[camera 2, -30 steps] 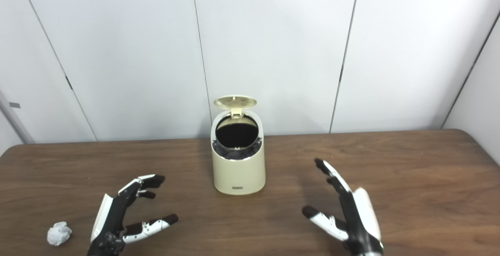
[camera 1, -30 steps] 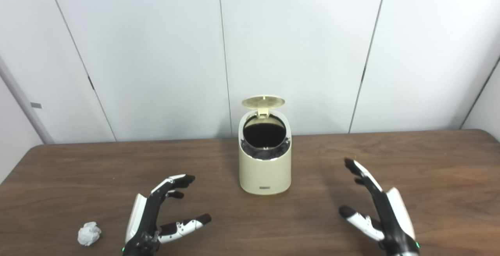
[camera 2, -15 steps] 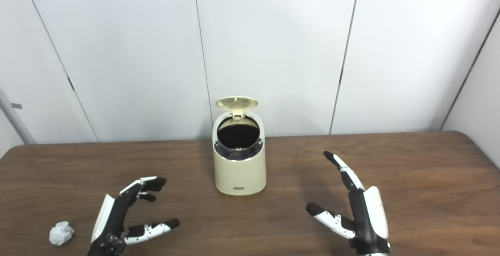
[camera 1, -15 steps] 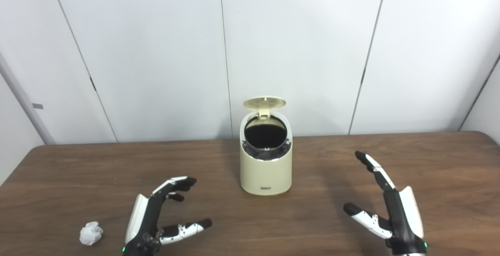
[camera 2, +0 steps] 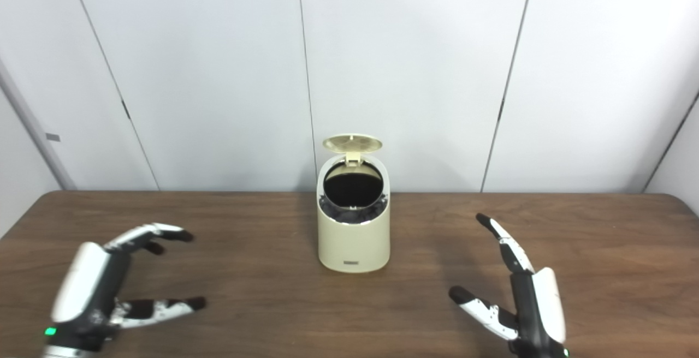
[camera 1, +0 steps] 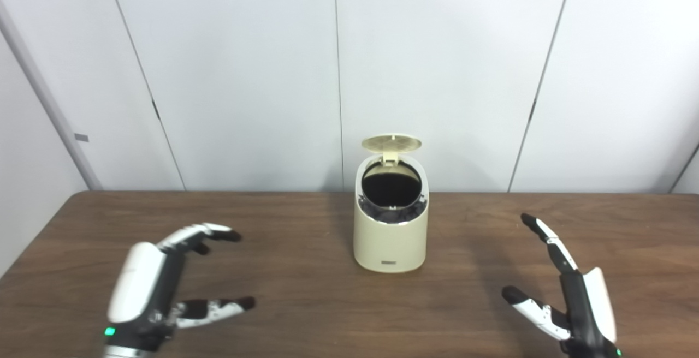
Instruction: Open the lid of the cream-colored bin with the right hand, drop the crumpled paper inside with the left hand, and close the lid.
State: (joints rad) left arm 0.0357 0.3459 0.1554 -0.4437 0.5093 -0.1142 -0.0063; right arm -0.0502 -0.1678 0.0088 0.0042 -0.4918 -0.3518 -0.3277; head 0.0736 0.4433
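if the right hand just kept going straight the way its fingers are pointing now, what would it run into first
Probably nothing soon. The right hand points up and away, slightly leftward, toward the back wall. That line seems to pass right of the cream-colored bin over bare table, though depth is unclear.

Dark brown wood-grain surface [camera 1: 306,292] runs edge to edge across the frame, back edge up against the white wall panels. Cream-colored bin [camera 1: 390,238] stands upright on it, approx. centre, twd the back, w/ its lid [camera 1: 391,142] flipped up and dark inside showing. Faint shadow left of the bin. Near-left corner of the surface is cut off by the frame, so can't tell what's there.
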